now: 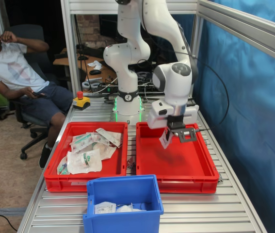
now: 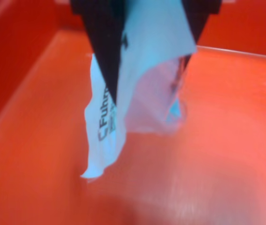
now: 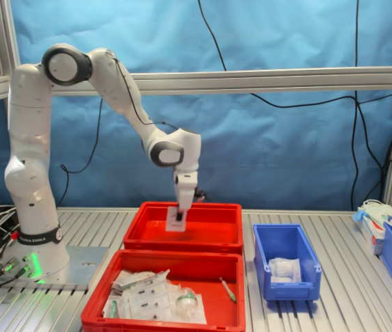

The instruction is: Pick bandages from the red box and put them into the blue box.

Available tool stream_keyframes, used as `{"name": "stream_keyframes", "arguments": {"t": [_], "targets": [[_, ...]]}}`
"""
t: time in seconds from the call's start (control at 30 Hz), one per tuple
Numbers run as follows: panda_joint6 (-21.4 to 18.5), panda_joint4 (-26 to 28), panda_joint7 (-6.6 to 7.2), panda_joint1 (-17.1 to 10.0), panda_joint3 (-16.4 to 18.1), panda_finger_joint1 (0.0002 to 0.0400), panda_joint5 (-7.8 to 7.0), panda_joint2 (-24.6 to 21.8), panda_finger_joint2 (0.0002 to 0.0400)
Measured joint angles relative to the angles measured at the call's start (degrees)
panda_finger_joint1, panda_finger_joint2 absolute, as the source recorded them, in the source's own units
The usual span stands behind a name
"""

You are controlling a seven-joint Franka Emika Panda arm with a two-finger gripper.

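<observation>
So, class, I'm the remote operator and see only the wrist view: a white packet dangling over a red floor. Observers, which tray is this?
Observer: The end effector holds the bandage packet above the red tray on the first exterior view's right.
Operator: Where's the rest?
Observer: The other bandages lie piled in the second red tray, on the first exterior view's left.
Operator: And the blue box?
Observer: The blue box sits nearer the first exterior view's camera than both trays, with white packets inside.
</observation>
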Motion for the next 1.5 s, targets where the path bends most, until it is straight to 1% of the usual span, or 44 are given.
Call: {"name": "stream_keyframes", "arguments": {"t": [0.1, 0.17, 0.3, 0.33, 0.47, 0.57, 0.63, 0.67, 0.73, 0.83, 0.87, 1.0, 1.03, 1.17, 1.2, 1.27, 1.33, 1.5], "targets": [[-1.6, 2.0, 0.00, 0.0, -1.6, 0.0053, 0.00, -2.9, 0.0053], [-3.0, 5.5, 0.00, 0.0, -4.1, 0.0053, 0.00, -6.4, 0.0053], [-4.3, 9.9, 0.00, 0.0, -6.9, 0.0053, 0.00, -8.9, 0.0053], [-5.1, 12.2, 0.00, 0.0, -8.4, 0.0053, 0.00, -9.7, 0.0053], [-6.5, 16.5, 0.00, 0.0, -11.2, 0.0053, 0.00, -10.6, 0.0053], [-7.9, 21.9, 0.00, 0.0, -15.2, 0.0053, 0.00, -10.3, 0.0053], [-8.2, 23.4, 0.00, -0.1, -16.2, 0.0053, 0.00, -9.9, 0.0053], [-8.5, 25.9, 0.00, -0.1, -17.5, 0.0053, 0.00, -8.7, 0.0053], [-8.7, 28.2, 0.00, -0.1, -18.5, 0.0053, 0.00, -6.9, 0.0053], [-8.8, 30.5, 0.00, -0.1, -19.1, 0.0053, 0.00, -4.7, 0.0053], [-8.9, 32.0, 0.00, -0.1, -19.5, 0.0053, 0.00, -3.0, 0.0053], [-9.0, 34.7, 0.00, -0.1, -20.0, 0.0053, 0.00, 0.5, 0.0053], [-9.0, 36.4, 0.00, -0.1, -20.3, 0.0053, 0.00, 3.0, 0.0053], [-9.1, 38.6, 0.00, -0.1, -20.7, 0.0053, 0.00, 6.2, 0.0053], [-9.1, 38.6, 0.00, -0.1, -20.7, 0.0053, 0.00, 6.2, 0.0053], [-9.2, 39.6, 0.00, -0.1, -20.8, 0.0053, 0.00, 7.7, 0.0053], [-9.2, 41.4, 0.00, -0.1, -21.1, 0.0053, 0.00, 10.4, 0.0053], [-9.3, 43.8, 0.00, -0.1, -21.4, 0.0053, 0.00, 13.9, 0.0053]]}}
